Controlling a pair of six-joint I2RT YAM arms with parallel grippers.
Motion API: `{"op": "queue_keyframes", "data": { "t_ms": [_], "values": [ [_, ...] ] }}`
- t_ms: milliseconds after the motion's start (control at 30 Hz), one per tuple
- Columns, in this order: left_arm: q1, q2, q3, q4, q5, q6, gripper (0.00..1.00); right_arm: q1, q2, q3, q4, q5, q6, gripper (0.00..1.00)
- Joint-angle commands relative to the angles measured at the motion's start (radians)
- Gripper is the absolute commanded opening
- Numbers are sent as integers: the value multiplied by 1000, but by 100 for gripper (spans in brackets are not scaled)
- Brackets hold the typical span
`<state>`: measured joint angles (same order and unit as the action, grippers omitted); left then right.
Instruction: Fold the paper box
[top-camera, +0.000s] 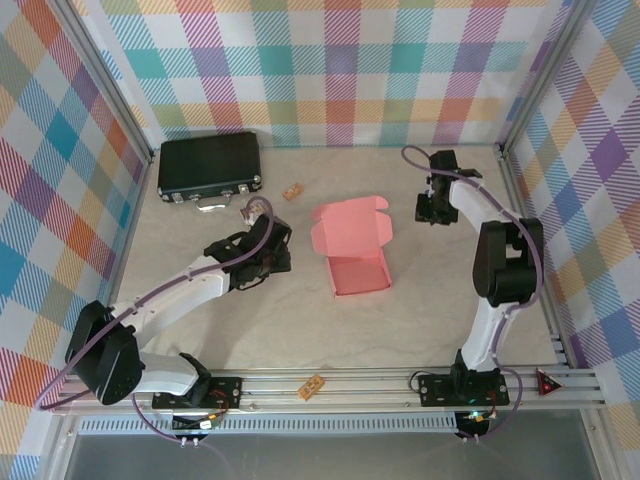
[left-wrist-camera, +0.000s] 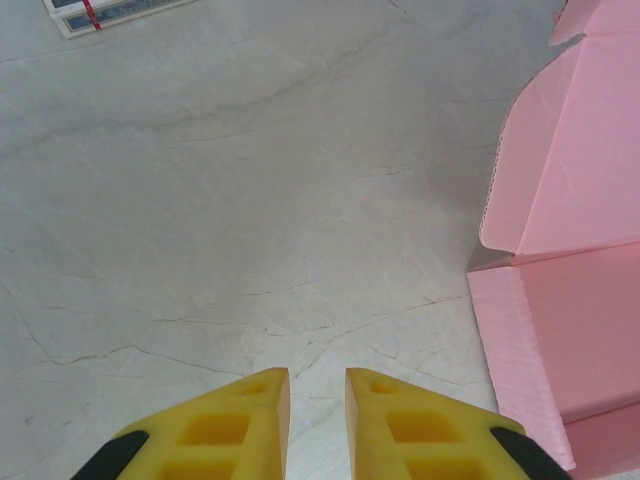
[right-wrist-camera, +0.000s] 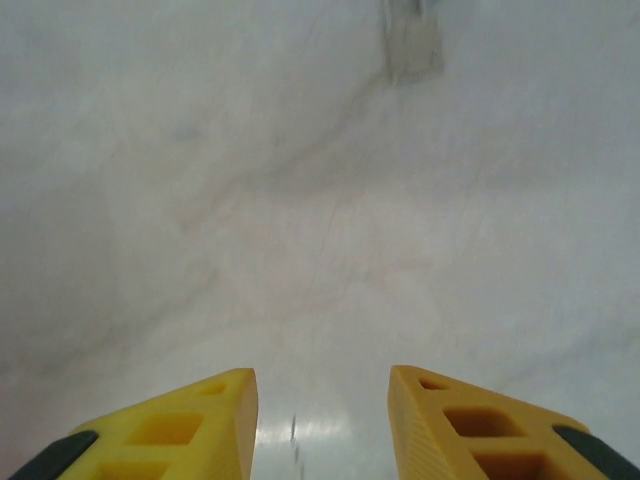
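At the near edge of the table (top-camera: 200, 320) the 2 arms are bolted, and the left gripper (top-camera: 272, 252) stands near the left side of the paper box (top-camera: 352, 255), not touching it. Its 2 yellow fingers (left-wrist-camera: 230, 430) leave only a narrow gap with nothing between them, so it is slightly open and empty. The box lies to its right, in the middle of the table. Its long axis runs from near to far, a little tilted, with the shallow tray nearer and the open lid behind. I judge the left arm to be the nearer one for the coming move. The card is thin, matte and salmon-pink, with sharp creases and a finely toothed edge on the lid; the table is pale, veined like marble. Farther right, the right gripper (top-camera: 435, 208) hangs well apart from the box, its jaws wider open and also empty
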<state>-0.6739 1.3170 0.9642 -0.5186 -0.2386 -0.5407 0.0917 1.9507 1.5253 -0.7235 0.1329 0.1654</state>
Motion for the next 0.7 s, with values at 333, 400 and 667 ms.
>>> {"op": "queue_keyframes", "data": {
  "t_ms": [333, 400, 667],
  "values": [
    [-13, -85, -57, -37, 16, -13, 23, -67, 323, 453, -165, -5, -135, 38],
    [-13, -85, -59, -36, 19, -14, 23, -69, 352, 481, -177, -5, -142, 38],
    [-12, -98, -68, -33, 13, -16, 23, -74, 441, 541, -212, 11, -167, 38]
  ]
}}
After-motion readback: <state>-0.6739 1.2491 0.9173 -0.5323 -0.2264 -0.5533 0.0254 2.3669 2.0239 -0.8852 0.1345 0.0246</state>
